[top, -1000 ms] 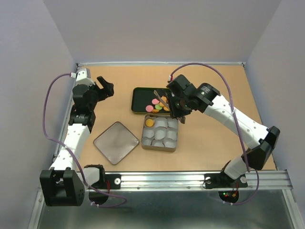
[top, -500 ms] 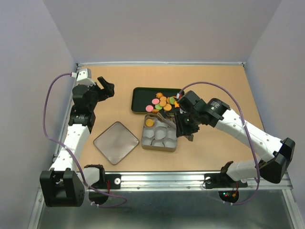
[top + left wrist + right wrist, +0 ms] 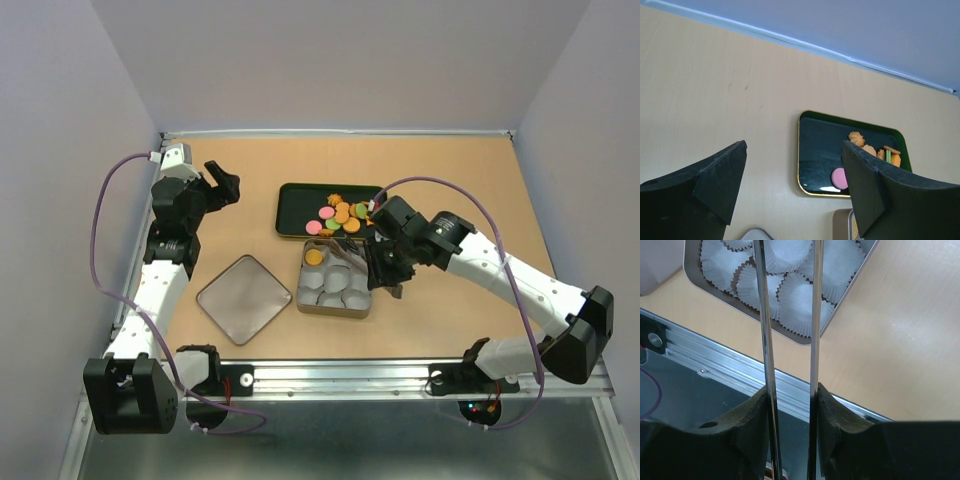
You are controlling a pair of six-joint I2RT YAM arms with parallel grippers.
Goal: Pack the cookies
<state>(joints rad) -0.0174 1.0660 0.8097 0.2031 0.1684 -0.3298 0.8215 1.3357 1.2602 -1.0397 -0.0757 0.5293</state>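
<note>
The cookies (image 3: 340, 214) lie heaped at the right end of a dark green tray (image 3: 291, 192): orange, pink and green discs. One orange cookie (image 3: 314, 257) sits in the back left paper cup of a metal tin (image 3: 334, 307). My right gripper (image 3: 385, 268) is shut on metal tongs (image 3: 815, 315), whose two blades reach over the white cups (image 3: 800, 305). Their tips are out of the right wrist view, so I cannot tell whether they hold a cookie. My left gripper (image 3: 222, 183) hangs open at the back left, apart from the tray (image 3: 809, 150), with a pink cookie (image 3: 839, 178) showing past its right finger.
The tin's square grey lid (image 3: 243, 297) lies flat to the left of the tin. An aluminium rail (image 3: 400, 375) runs along the table's front edge. Walls close in the left, back and right sides.
My right arm has swung from over the tray toward the front, and the tongs now reach over the tin. The left arm has not moved.
</note>
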